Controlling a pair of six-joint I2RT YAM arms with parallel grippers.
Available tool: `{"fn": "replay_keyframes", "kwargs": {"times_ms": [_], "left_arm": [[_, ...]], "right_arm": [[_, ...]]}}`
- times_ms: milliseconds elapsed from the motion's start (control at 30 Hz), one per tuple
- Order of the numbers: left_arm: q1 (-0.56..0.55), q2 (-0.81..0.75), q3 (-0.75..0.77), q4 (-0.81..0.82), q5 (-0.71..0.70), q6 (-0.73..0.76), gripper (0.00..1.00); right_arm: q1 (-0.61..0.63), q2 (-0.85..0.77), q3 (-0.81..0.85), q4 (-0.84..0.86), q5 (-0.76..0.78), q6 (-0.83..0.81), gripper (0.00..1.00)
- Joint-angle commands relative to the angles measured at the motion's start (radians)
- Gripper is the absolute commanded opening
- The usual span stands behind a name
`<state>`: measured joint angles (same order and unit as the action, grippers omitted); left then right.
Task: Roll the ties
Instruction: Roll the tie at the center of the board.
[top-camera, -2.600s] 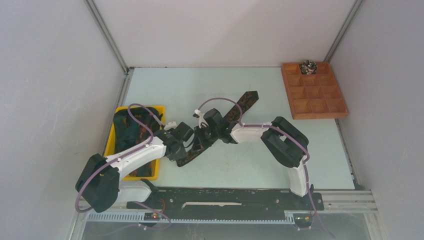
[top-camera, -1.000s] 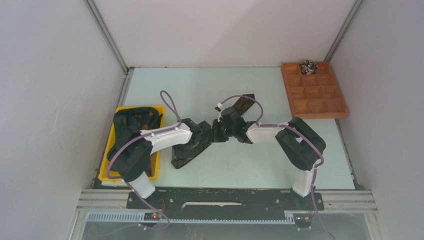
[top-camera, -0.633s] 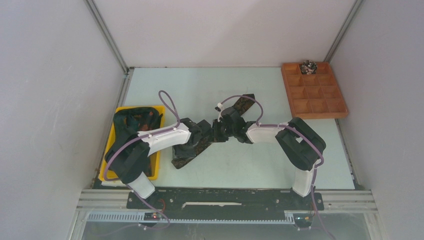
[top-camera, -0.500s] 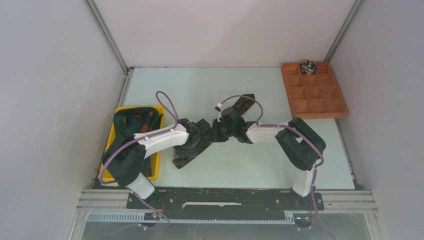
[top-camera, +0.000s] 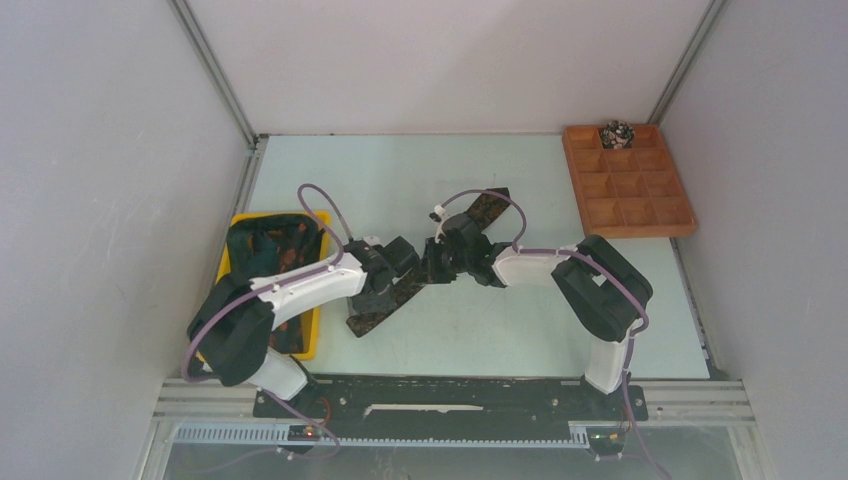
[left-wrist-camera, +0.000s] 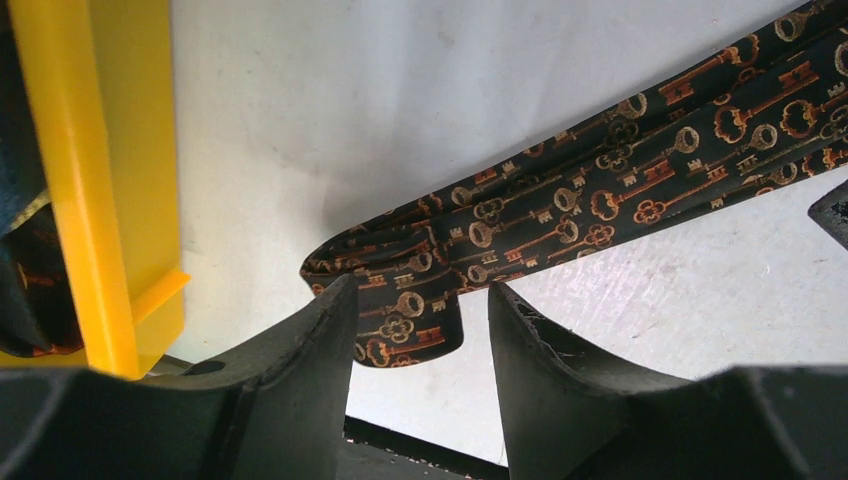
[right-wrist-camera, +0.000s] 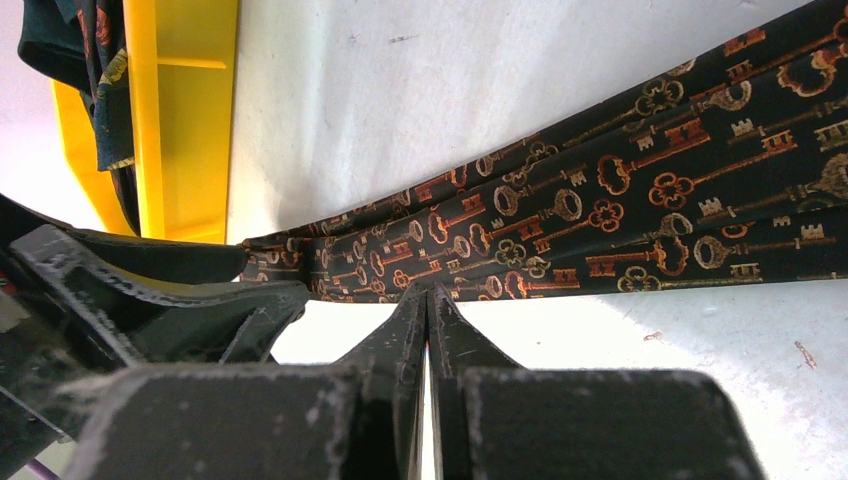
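Tie: lay flat and diagonal on the bench, near end beside the yellow bin. Your left gripper stood open astride that end. Your right gripper was closed, holding nothing. The step called for a square pinch on the tip, then a tight roll.

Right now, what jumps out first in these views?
A long dark tie with orange key print lies diagonally across mid-table, both arms meeting over it. The left gripper stands open astride its near end, and the right gripper is shut at its edge. A yellow bin of dark fabric sits at the left, and a wooden tray at far right holds one rolled tie in a far-row compartment.
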<state>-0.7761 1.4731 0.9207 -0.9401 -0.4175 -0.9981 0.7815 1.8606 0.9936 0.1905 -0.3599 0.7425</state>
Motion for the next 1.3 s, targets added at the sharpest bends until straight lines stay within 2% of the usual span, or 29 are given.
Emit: {"fn": "replay_keyframes", "kwargs": {"times_ms": [0, 300, 433, 500, 600, 700, 1267], "left_arm": [[0.006, -0.094, -0.034, 0.024, -0.060, -0.030, 0.56], [0.023, -0.290, -0.118, 0.035, -0.103, -0.026, 0.56], [0.023, -0.451, -0.177, 0.027, -0.141, -0.037, 0.62], [0.024, -0.536, -0.210, 0.023, -0.156, -0.044, 0.64], [0.025, -0.648, -0.260, 0.020, -0.165, -0.066, 0.64], [0.027, -0.724, -0.304, 0.018, -0.160, -0.089, 0.65], [0.027, -0.848, -0.371, -0.004, -0.140, -0.121, 0.62]], "right_arm": [[0.013, -0.060, -0.006, 0.057, 0.004, -0.025, 0.03], [0.078, -0.078, -0.004, 0.092, -0.036, -0.022, 0.05], [0.133, -0.072, 0.021, 0.059, -0.048, -0.038, 0.07], [0.162, -0.067, 0.034, 0.042, -0.052, -0.044, 0.10], [0.200, -0.052, 0.048, 0.038, -0.067, -0.043, 0.20], [0.235, -0.028, 0.084, 0.009, -0.065, -0.050, 0.22], [0.295, 0.132, 0.236, -0.039, -0.078, -0.042, 0.18]]}}
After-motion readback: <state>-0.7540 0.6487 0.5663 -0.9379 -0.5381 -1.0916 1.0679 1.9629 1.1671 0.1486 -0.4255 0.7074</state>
